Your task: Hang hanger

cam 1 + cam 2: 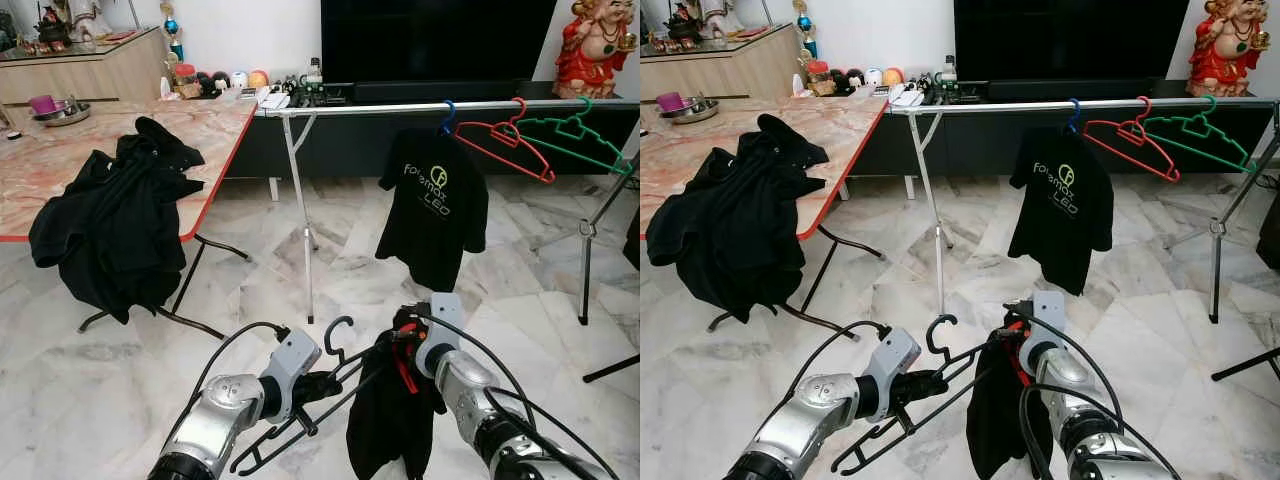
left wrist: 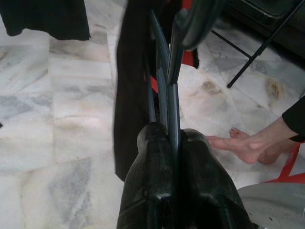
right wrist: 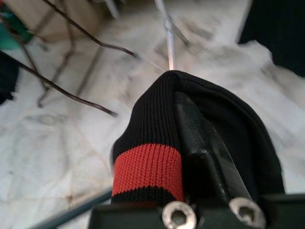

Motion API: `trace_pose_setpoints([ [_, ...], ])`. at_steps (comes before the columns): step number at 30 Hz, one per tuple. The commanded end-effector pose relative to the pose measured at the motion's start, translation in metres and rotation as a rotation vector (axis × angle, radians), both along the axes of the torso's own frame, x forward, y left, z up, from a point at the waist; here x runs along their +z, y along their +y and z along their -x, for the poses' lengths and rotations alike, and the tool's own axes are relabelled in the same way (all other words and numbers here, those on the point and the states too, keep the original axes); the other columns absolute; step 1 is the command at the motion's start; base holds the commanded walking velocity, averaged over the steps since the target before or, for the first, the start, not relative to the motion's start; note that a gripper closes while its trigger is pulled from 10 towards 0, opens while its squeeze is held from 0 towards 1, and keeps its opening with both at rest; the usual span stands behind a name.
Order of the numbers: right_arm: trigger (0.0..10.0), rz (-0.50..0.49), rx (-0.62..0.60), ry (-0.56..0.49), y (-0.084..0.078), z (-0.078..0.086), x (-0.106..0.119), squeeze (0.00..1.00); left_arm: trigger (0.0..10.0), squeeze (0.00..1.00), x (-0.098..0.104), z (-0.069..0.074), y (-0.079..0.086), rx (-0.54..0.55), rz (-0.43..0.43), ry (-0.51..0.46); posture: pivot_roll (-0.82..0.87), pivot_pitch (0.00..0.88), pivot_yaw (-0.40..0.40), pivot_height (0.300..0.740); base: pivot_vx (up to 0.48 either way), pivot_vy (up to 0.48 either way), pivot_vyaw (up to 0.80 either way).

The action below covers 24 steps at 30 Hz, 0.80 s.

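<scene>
Left wrist view puts me right on the near work: my left pincer [image 2: 174,143] is clenched on the thin bars of the black hanger [image 1: 300,405], the two fingers [image 2: 147,181] pressed tight together around them so the frame cannot swing. From the head cameras I see that hanger held low in front of me, its hook [image 1: 335,335] curling upward and free, which is how I want it for catching a rail. Just beside it, my right pincer [image 1: 405,340] grips a black garment [image 1: 385,410] by its ribbed collar with the red stripe [image 3: 147,169]; the cloth wraps over the fingers, so I judge it clamped on the fabric, the rest drooping toward the marble floor [image 1: 100,400]. The garment looks draped at the hanger's right end, I think to keep it seated while I carry both. A person's bare foot [image 2: 238,145] rests on the floor near my right side. Farther off, to my left, a table [image 1: 60,150] carries a heap of dark clothes [image 1: 115,225]. Ahead stands the silver rail [image 1: 400,107], with a black printed shirt [image 1: 432,205] hanging from a blue hook, then a red hanger [image 1: 505,140] and a green hanger [image 1: 575,135]. The bare stretch of rail left of the shirt looks the easiest target, though it remains well apart from me.
</scene>
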State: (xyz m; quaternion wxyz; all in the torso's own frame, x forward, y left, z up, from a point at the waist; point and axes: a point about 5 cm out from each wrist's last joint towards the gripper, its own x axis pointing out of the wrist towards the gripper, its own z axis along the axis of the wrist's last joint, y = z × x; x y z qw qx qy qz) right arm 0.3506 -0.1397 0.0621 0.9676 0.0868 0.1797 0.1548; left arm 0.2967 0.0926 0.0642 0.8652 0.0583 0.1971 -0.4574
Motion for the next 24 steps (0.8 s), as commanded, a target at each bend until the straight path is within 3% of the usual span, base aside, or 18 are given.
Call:
trace_pose_setpoints([
  [1,10.0,-0.012,0.08,-0.096,0.011,-0.006,0.015,0.0,10.0,0.0,0.001,0.002,-0.004,-0.029,-0.003,0.005,0.09,0.004,0.016,0.74,0.0,0.0,0.0],
  [8,10.0,0.024,0.16,-0.155,0.008,-0.004,0.021,0.0,10.0,0.0,0.0,0.005,-0.006,-0.065,0.002,0.018,0.08,0.005,0.02,0.74,0.0,0.0,0.0],
  [10,10.0,0.156,0.135,-0.145,-0.007,-0.004,0.017,0.0,10.0,0.0,-0.002,0.009,-0.007,-0.106,-0.007,0.03,0.08,0.004,0.021,0.74,0.0,0.0,0.0],
  [12,10.0,0.19,0.129,-0.145,-0.009,-0.004,0.017,0.0,10.0,0.0,-0.002,0.01,-0.007,-0.113,-0.01,0.032,0.08,0.005,0.022,0.74,0.0,0.0,0.0],
  [14,10.0,0.33,0.12,-0.132,-0.021,-0.003,0.012,0.0,10.0,0.0,-0.004,0.013,-0.006,-0.127,-0.011,0.044,0.08,0.005,0.021,0.74,0.0,0.0,0.0],
  [16,10.0,0.388,0.127,-0.122,-0.025,-0.001,0.01,0.0,10.0,0.0,-0.004,0.014,-0.006,-0.13,-0.006,0.045,0.08,0.006,0.02,0.74,0.0,0.0,0.0],
  [24,10.0,0.382,0.154,-0.143,-0.022,-0.001,0.012,0.0,10.0,0.0,0.002,0.012,-0.006,-0.135,0.016,0.036,0.08,0.008,0.018,0.74,0.0,0.0,0.0],
])
